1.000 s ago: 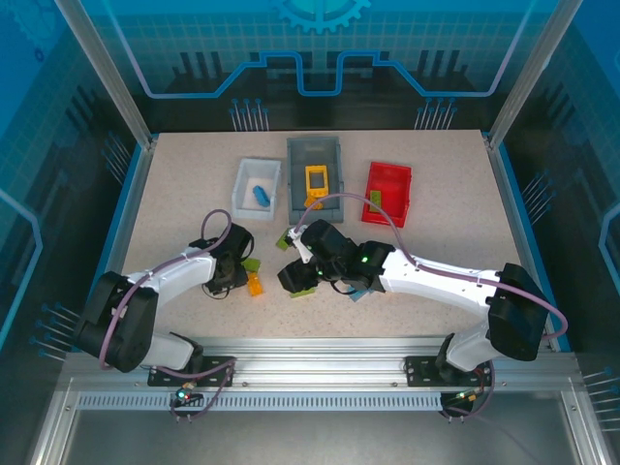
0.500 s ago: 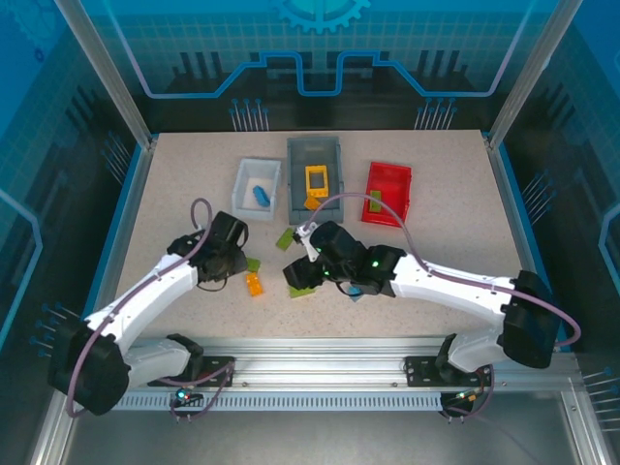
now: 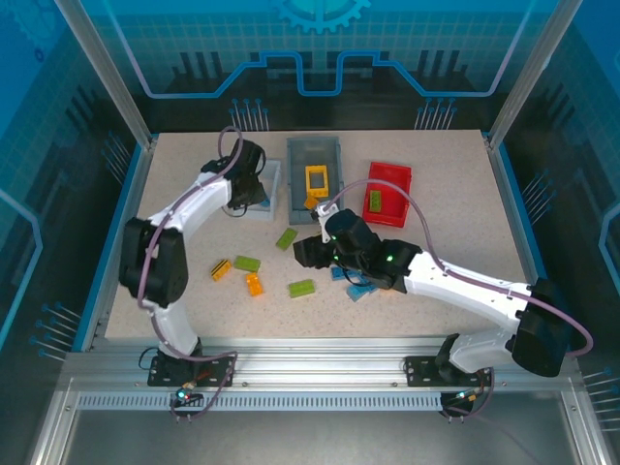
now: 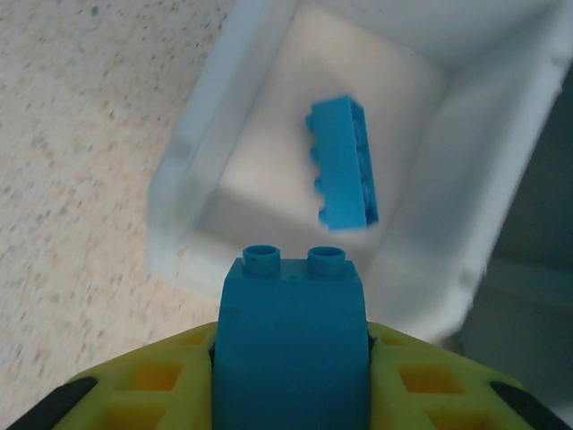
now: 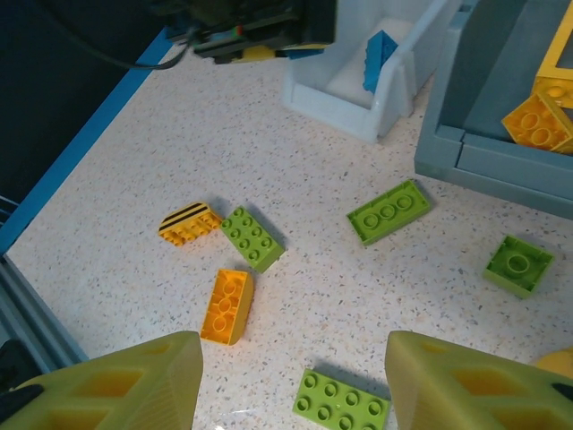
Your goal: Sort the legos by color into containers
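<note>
Left claw [image 4: 291, 394], closed on a short blue studded plastic brick [image 4: 291, 322], which fills the gap between the two yellow fingers. The brick's two visible studs point forward, away from the wrist, and its visible length runs along the fingers. The claw hangs above the near rim of the small white open-topped plastic bin [image 4: 179, 233]. A judged release from here would fall close to that rim rather than at the centre.

Inside the white bin lies a longer blue plastic brick [image 4: 345, 166], tipped on its side with studs facing the left of the wrist view. Its long axis runs front to back along the bin.

Right claw [image 5: 291, 385], fingers spread wide with nothing between them, hovers over the speckled table [image 5: 107, 179] above the loose pieces.

Progress, as judged: early to middle.
- Sorted: one blue in white; a square yellow plastic frame [image 3: 316, 180] and an orange brick [image 5: 537, 121] in the dark grey plastic bin [image 5: 501, 152]; one lime green brick [image 3: 374, 200] in the red plastic bin [image 3: 397, 172].
- Left on the table: a striped yellow-and-black brick [image 5: 188, 222], an orange sloped brick [image 5: 226, 306], four lime green bricks, for example [image 5: 388, 210], and blue pieces [image 3: 360, 289] beside the right arm.
</note>
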### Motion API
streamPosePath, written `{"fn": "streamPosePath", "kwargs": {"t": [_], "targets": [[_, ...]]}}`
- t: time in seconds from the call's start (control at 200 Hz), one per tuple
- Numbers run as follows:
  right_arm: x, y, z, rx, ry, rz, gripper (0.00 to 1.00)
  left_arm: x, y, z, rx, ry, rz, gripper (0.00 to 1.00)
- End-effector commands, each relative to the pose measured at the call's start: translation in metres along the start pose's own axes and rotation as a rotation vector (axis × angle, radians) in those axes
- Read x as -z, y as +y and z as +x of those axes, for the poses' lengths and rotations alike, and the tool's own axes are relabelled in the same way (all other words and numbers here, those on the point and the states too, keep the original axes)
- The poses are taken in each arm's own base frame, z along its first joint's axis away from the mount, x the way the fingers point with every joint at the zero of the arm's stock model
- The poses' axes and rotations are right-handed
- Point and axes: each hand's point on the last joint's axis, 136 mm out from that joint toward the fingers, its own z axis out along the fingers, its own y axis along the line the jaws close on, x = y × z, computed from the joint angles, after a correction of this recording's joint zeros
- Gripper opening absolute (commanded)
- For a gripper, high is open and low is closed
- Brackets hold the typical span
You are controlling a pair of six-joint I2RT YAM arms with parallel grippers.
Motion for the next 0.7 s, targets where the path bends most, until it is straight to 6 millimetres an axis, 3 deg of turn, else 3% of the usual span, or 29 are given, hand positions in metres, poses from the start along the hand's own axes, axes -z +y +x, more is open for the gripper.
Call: {"fn": "streamPosePath", "kwargs": {"t": [0.0,0.07,0.125,0.26,0.39,0.53,0.695], "targets": [[0.009,-0.005,-0.008,-0.043,-0.036,0.000,0.57,-0.014,-0.004,-0.021,-0.050,-0.008,-0.006,0.37],[0.009,-0.010,-0.003,-0.050,-0.025,0.008,0.58,-0.024,-0.006,-0.022,-0.058,0.014,-0.019,0.42],[0.009,-0.013,0.000,-0.058,-0.016,0.016,0.58,-0.026,-0.006,-0.023,-0.054,0.028,-0.035,0.51],[0.007,-0.021,0.007,-0.056,0.011,0.038,0.59,-0.012,-0.008,-0.024,-0.028,0.013,-0.010,0.60],[0.002,-0.024,0.015,0.003,0.049,0.045,0.60,0.016,-0.011,-0.026,-0.007,-0.014,0.040,0.60],[-0.016,-0.032,0.040,0.104,0.198,0.095,0.61,0.063,-0.013,-0.023,0.012,-0.070,0.108,0.60],[-0.046,-0.018,0.059,0.162,0.330,0.108,0.62,0.115,0.004,0.014,0.035,-0.115,0.173,0.61]]}}
